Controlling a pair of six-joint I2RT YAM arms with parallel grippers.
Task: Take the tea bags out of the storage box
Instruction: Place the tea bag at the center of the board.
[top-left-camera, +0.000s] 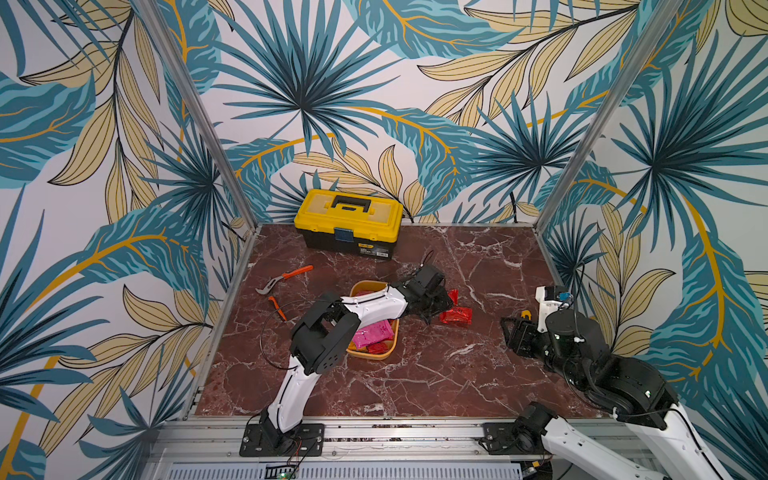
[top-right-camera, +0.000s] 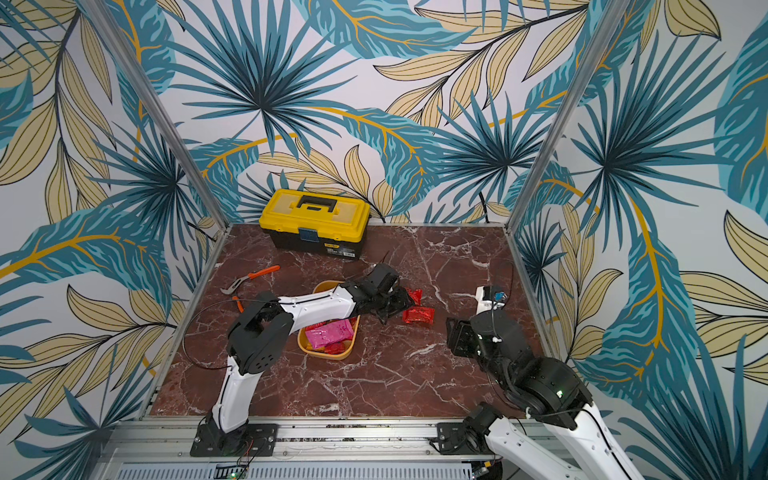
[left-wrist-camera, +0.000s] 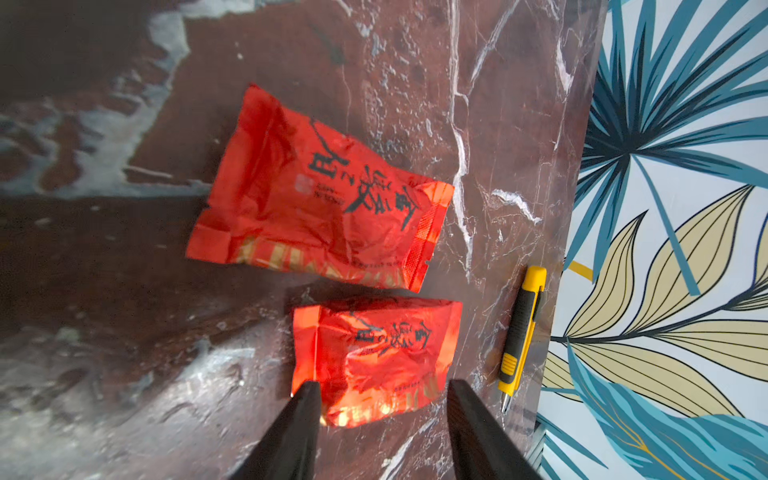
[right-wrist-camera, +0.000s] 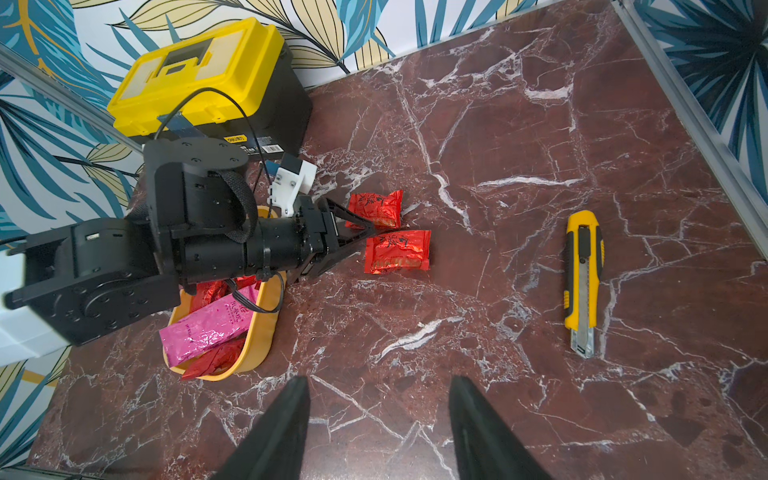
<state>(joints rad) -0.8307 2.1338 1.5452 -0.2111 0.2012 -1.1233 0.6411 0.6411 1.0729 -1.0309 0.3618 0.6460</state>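
Note:
The storage box (top-left-camera: 371, 355) (top-right-camera: 325, 354) is a shallow yellow-orange tub at mid-table, partly covered by my left arm. It holds a pink tea bag (right-wrist-camera: 208, 324) (top-left-camera: 375, 333) and some red ones. Just right of the box, two red tea bags lie side by side on the marble (left-wrist-camera: 320, 199) (left-wrist-camera: 374, 353) (right-wrist-camera: 376, 208) (right-wrist-camera: 397, 251). My left gripper (left-wrist-camera: 380, 390) (top-left-camera: 439, 309) is open, with its fingers straddling the end of the nearer red bag and not pinching it. At the right side of the table my right gripper (right-wrist-camera: 380, 384) (top-left-camera: 508, 328) hovers open and holds nothing.
A yellow-lidded black toolbox (top-left-camera: 349, 220) stands at the back. Orange-handled pliers (top-left-camera: 284, 277) and another orange-handled tool (top-left-camera: 277, 308) lie left of the box. A yellow utility knife (right-wrist-camera: 583, 282) (left-wrist-camera: 521, 328) lies near the right wall. Patterned walls enclose three sides.

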